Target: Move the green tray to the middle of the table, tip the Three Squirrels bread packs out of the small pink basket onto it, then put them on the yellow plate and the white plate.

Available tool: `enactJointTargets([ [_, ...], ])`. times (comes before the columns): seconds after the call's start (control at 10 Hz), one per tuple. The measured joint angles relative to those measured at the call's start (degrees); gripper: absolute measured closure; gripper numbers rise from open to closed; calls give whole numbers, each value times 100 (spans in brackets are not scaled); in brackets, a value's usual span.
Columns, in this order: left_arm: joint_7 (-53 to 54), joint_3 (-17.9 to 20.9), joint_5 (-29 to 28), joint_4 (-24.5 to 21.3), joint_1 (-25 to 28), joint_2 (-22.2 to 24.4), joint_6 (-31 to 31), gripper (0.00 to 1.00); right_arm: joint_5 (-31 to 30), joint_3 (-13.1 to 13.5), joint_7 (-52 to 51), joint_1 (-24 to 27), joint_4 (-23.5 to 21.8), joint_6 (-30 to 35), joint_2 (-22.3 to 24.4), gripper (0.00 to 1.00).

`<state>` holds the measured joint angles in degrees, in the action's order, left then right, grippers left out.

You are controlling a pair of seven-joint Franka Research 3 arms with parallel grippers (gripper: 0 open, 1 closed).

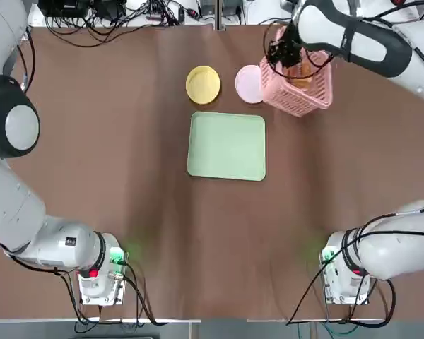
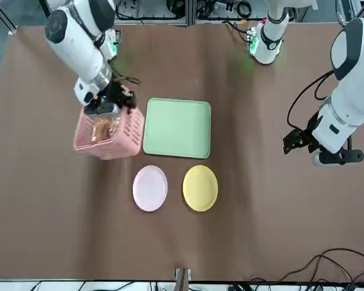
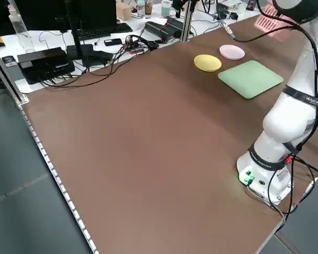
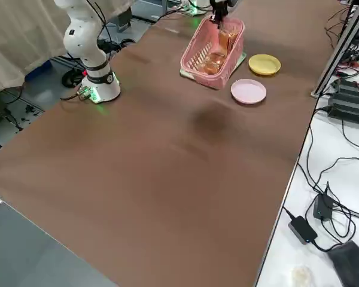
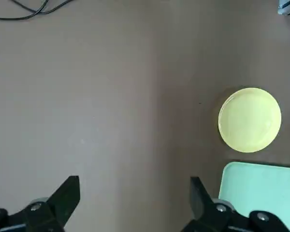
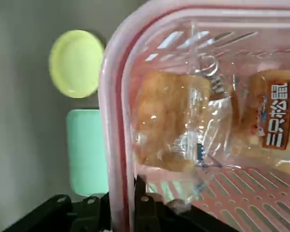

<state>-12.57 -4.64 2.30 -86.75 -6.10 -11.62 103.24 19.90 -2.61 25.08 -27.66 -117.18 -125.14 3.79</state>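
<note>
Top view, near to far: left gripper [image 5: 133,205] parked at table's left side, jaws wide, nothing between them. Green tray [image 1: 227,146] flat mid-table. Beyond it, yellow plate [image 1: 203,85] and white plate [image 1: 249,83] side by side, both bare. Farthest, right gripper [image 1: 288,55] clamped on rim of pink basket [image 1: 300,88], basket lifted and tilted, bread packs [image 6: 183,128] inside.

Right claw [image 2: 103,104] clamped, arm outstretched; left claw [image 5: 135,203] agape, parked.
</note>
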Motion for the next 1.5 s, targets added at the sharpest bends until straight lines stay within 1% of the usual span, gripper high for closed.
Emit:
enactJointTargets([
  [0.2,0,-3,0,0,-5,-2,0,0,643,-2,4,-529,-11,-765,-169,93],
  [0.4,0,-7,0,1,-18,-3,0,0,1274,-5,-21,-1011,-14,-1523,-536,93],
  [0.6,0,-8,0,1,-23,-4,0,0,1915,-4,-255,-1306,-11,-1932,-811,93],
  [0.9,0,-8,0,1,-47,-16,0,0,3172,-3,-1062,-1511,-6,-2112,-926,93],
  [1.3,-2,-8,0,1,-57,-25,0,0,4578,27,-2245,-1525,-7,-2132,-947,93],
  [1.5,-2,-8,0,1,-59,-29,0,0,4831,27,-2486,-1533,-7,-2132,-1063,93],
])
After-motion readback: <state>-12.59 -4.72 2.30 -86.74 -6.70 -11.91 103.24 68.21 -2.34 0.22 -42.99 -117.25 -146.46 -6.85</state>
